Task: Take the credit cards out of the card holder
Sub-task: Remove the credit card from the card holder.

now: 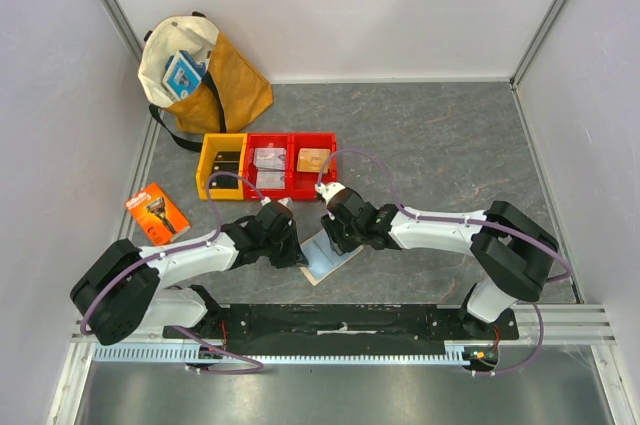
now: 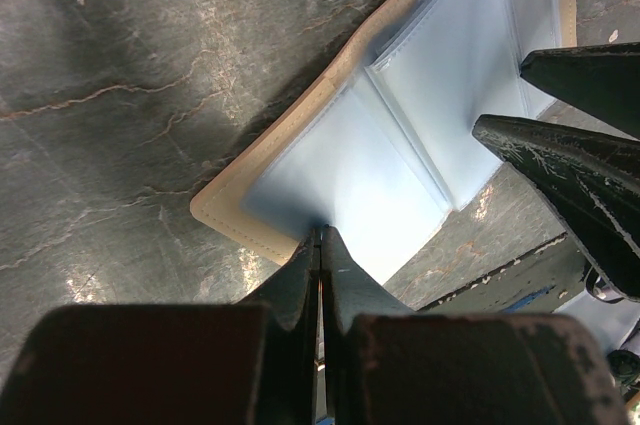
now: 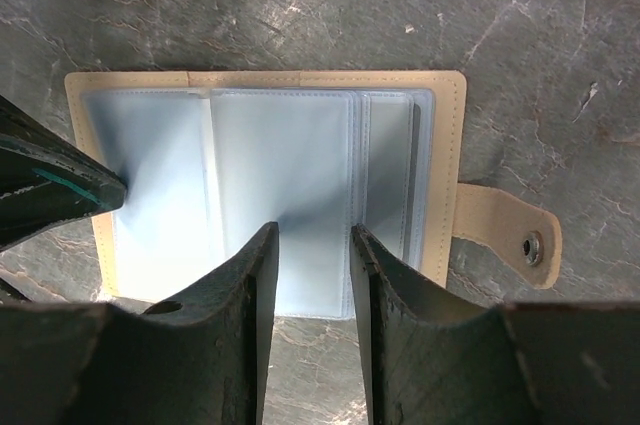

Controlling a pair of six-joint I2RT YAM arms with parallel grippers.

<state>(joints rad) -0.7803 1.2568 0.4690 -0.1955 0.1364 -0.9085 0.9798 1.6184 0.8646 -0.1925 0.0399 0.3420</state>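
Card holder (image 1: 332, 255): found lying open and flat on the table (image 1: 450, 145), near the front centre, between the two arms.

Left fingers (image 2: 345, 290): pressed together with no gap showing. The tips meet on the near edge of a pale blue plastic sleeve (image 2: 340, 165), just inside the tan stitched border. Whether they pinch that sleeve or only bear down on it cannot be told.

Right fingers (image 3: 250, 285): standing apart. They straddle the near edge of the middle stack of sleeves, and the sleeve's edge lies in the gap between them. Contact with the plastic cannot be confirmed.

In the right wrist view the card holder's tan border frames the sleeves on three sides. Its snap tab (image 3: 505, 235) projects flat onto the table on the right, with the metal stud facing up. The left arm's dark tip rests on the leftmost sleeve. What the sleeves contain cannot be made out.

Surroundings, as seen from the top camera:
- Behind the arms stands a row of bins: a yellow bin (image 1: 208, 167) on the left, then two red bins (image 1: 290, 185).
- The right-hand red bin holds a tan block (image 1: 313, 158).
- An orange razor package (image 1: 157, 213) lies flat to the left, well apart from the card holder.
- A cream and tan bag (image 1: 235, 80) stands in the far left corner, with a blue and white packet (image 1: 183, 73) in its mouth.
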